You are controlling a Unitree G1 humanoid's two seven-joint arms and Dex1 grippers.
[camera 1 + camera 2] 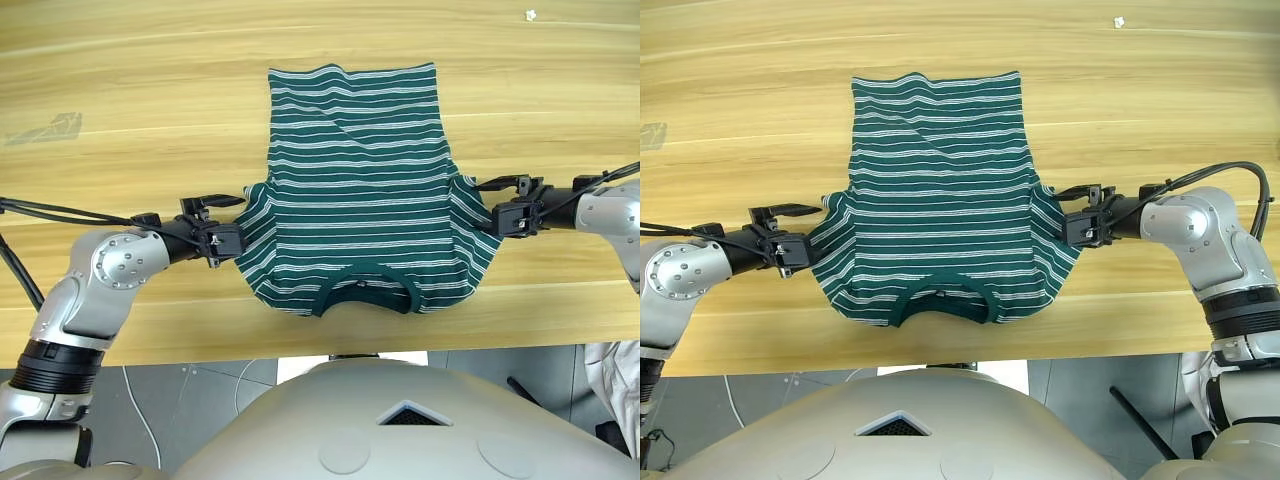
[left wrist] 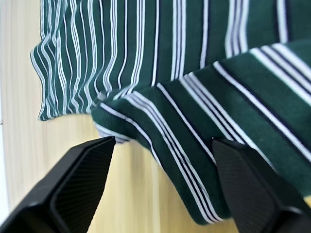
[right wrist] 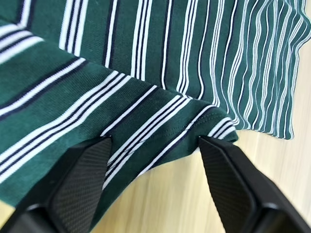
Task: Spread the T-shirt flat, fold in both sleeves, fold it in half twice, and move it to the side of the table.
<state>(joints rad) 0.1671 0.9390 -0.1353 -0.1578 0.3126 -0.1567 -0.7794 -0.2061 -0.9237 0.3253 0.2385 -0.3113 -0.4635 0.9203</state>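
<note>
Lying on the grained table (image 1: 120,80) is a striped knit T-shirt (image 1: 360,190)

A dark green T-shirt (image 1: 358,190) with white stripes lies on a light wooden table (image 1: 130,90).

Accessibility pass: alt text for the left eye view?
A green T-shirt with white stripes lies spread on a wooden table, collar toward the robot. The left claw and the right claw, both open, sit at its sleeves, one on each side.
</note>
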